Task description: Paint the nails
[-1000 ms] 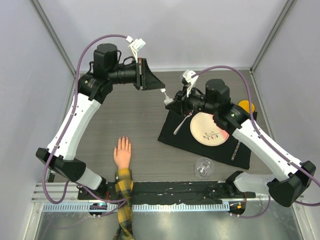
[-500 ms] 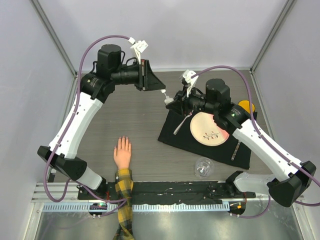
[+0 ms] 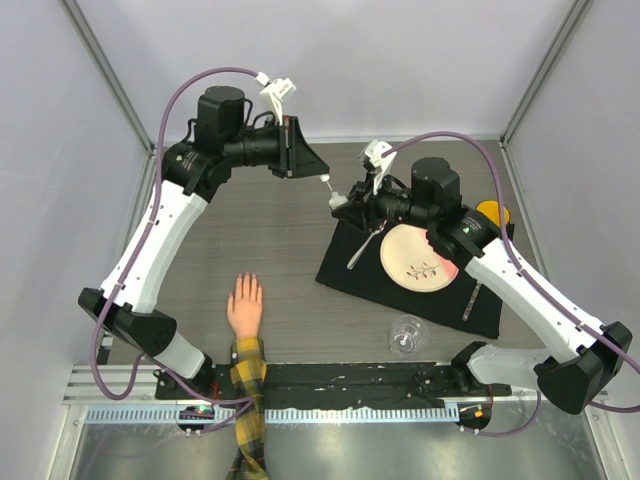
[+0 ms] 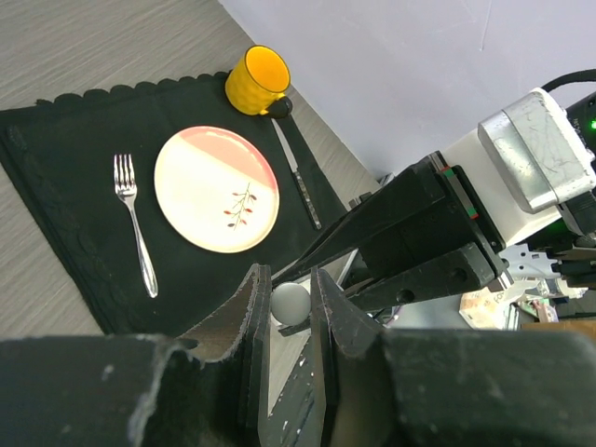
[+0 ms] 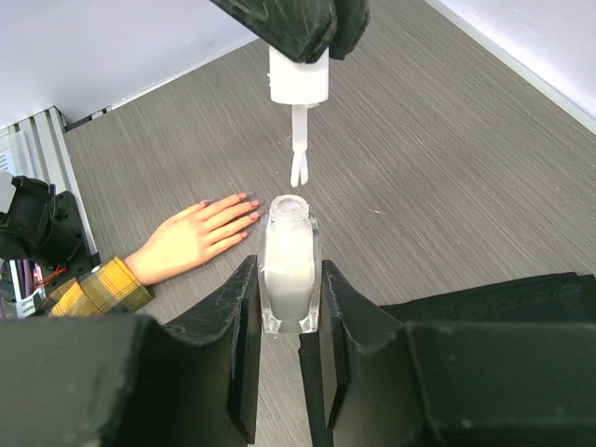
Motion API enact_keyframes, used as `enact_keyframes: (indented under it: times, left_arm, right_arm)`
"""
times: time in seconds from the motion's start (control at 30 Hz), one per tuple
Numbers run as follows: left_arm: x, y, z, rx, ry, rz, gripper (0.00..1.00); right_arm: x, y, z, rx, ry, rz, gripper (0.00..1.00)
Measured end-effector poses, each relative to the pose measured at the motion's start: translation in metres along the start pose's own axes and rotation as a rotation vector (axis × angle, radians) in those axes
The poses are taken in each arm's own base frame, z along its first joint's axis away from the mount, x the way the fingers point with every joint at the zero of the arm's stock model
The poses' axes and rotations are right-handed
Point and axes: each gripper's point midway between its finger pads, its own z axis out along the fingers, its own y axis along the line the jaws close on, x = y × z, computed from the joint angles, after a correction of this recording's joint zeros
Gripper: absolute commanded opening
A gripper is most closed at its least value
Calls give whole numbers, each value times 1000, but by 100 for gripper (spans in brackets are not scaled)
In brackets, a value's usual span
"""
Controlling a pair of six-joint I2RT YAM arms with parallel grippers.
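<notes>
A peach fake hand (image 3: pixel 245 305) with a plaid sleeve (image 3: pixel 248 385) lies palm down near the table's front. Its nails (image 5: pixel 244 210) look pinkish and tiny in the right wrist view. My right gripper (image 5: pixel 290 270) is shut on an open bottle of white polish (image 5: pixel 290 264), held upright above the table (image 3: pixel 338 204). My left gripper (image 4: pixel 290 282) is shut on the white brush cap (image 4: pixel 291 303). The cap (image 5: pixel 299 79) hangs over the bottle, its brush tip (image 5: pixel 299 170) just above the open neck. Both grippers are well behind the fake hand.
A black placemat (image 3: pixel 450 300) at the right carries a pink-and-cream plate (image 3: pixel 420 258), a fork (image 3: pixel 364 247) and a knife (image 3: pixel 472 300). A yellow mug (image 3: pixel 492 213) stands at its far corner. A clear glass (image 3: pixel 407 333) sits by the mat's front edge.
The left arm has sunk slightly, taking the brush cap a little down toward the bottle. The right arm and the fake hand have not moved.
</notes>
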Motion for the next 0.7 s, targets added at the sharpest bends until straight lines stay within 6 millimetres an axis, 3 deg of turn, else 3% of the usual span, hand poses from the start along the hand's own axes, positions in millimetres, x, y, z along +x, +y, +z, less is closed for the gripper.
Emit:
enact_keyframes:
  times: [0.7]
  left_arm:
    - [4,-1,5,29,20,-31,0]
  right_arm:
    - [0,0,0,0,0,0,0]
